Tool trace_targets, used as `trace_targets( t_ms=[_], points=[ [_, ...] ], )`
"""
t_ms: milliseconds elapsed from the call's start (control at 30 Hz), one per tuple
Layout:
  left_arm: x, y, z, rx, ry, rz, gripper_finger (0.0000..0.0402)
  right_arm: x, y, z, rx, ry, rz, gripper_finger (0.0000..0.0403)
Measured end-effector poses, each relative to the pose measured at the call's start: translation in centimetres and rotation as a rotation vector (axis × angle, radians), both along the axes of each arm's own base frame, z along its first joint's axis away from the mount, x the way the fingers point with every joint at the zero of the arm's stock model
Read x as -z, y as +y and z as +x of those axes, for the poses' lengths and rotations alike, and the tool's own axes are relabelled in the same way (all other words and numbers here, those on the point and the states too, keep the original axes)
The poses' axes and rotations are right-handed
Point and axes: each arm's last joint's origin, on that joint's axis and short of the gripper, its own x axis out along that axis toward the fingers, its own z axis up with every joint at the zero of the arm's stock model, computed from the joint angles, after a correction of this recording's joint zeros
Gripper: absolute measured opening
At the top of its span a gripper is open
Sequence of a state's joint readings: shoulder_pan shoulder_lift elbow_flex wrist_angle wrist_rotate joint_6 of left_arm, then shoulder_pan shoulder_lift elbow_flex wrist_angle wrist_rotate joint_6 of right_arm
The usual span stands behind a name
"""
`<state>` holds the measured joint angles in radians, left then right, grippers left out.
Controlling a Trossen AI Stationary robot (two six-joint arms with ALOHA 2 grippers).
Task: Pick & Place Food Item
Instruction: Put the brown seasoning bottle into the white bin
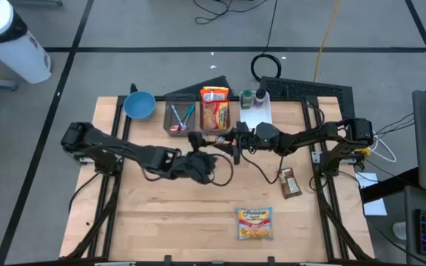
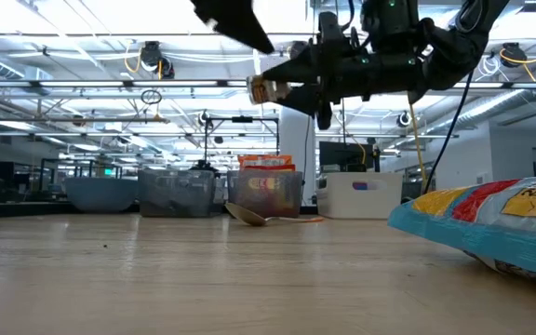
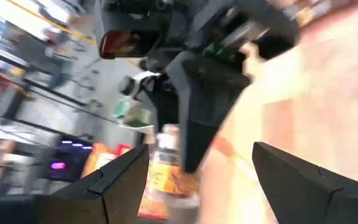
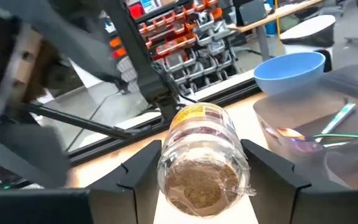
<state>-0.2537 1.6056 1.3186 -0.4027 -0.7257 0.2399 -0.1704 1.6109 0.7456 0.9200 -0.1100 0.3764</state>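
Your right fingers (image 4: pixel 201 171) are clamped on the jar (image 4: pixel 202 162) between them, and your left fingers (image 3: pixel 197 183) are spread apart, holding nothing.

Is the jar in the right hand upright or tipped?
Tipped on its side: the jar lies horizontal between the right hand fingers, its end facing the wrist camera.

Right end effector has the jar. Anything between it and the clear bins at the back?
Nothing visible. The jar sits clamped in the right end effector, raised above the table just short of the bins. The left end effector, open, is on the near side, away from that path.
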Motion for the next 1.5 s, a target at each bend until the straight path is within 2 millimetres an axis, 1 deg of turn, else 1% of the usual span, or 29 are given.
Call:
trace_targets(
  t_ms=[133,233,300,367,433,533,633,700,767,900,1000,1133,1200,1267,1367,1500],
  points=[
    [-1.4,-0.5,-2.1,0.009,-0.011,-0.132,0.0282,0.4,-0.7,-0.1,0.02,0.041,0.004,0.0181],
    [-2.1,-0.4,-3.6,-0.003,-0.003,-0.212,0.0276,0.3,-1.5,-0.5,0.002,0.068,0.013,0.0181],
    [-2.4,-0.3,-4.1,-0.019,-0.01,-0.252,0.0274,-0.1,-2.0,-1.0,0.018,0.091,0.011,0.0181],
    [-2.2,-0.1,-4.7,-0.033,-0.004,-0.267,0.0275,-0.6,-2.4,-1.5,0.034,0.119,-0.01,0.0181],
    [-2.0,0.0,-5.3,-0.041,-0.019,-0.277,0.0275,-1.4,-2.7,-2.3,0.049,0.131,-0.033,0.0181],
    [-1.2,0.7,-6.5,-0.074,-0.033,-0.298,0.0272,-2.9,-3.0,-3.6,0.067,0.141,-0.067,0.0181],
    [-0.2,1.5,-8.0,-0.099,-0.097,-0.34,0.0266,-4.0,-3.1,-5.0,0.089,0.177,-0.103,0.0181],
    [0.2,1.8,-8.6,-0.075,-0.186,-0.385,0.0261,-4.8,-3.1,-6.1,0.131,0.211,-0.135,0.0181],
    [1.2,2.1,-9.5,-0.043,-0.239,-0.424,0.0257,-5.3,-3.2,-7.0,0.167,0.246,-0.169,0.0181],
    [2.5,2.7,-10.6,0.03,-0.371,-0.502,0.0256,-5.8,-3.5,-8.7,0.21,0.312,-0.189,0.0181],
    [3.8,3.2,-11.2,0.077,-0.445,-0.541,0.0261,-5.7,-4.1,-9.8,0.239,0.372,-0.172,0.0181],
    [5.6,4.0,-11.7,0.115,-0.508,-0.567,0.0264,-5.9,-5.2,-10.4,0.264,0.502,-0.162,0.0181],
    [6.4,4.4,-11.9,0.14,-0.538,-0.583,0.0262,-6.5,-5.9,-10.1,0.275,0.522,-0.179,0.0181],
    [7.0,4.8,-12.1,0.176,-0.581,-0.604,0.0258,-6.8,-6.6,-10.1,0.278,0.582,-0.19,0.0181],
    [8.0,5.5,-12.6,0.23,-0.637,-0.633,0.0254,-7.8,-8.1,-9.5,0.289,0.638,-0.218,0.0181],
    [8.9,6.2,-13.6,0.296,-0.731,-0.68,0.0255,-8.3,-10.3,-8.5,0.27,0.792,-0.221,0.0181]
  ],
)
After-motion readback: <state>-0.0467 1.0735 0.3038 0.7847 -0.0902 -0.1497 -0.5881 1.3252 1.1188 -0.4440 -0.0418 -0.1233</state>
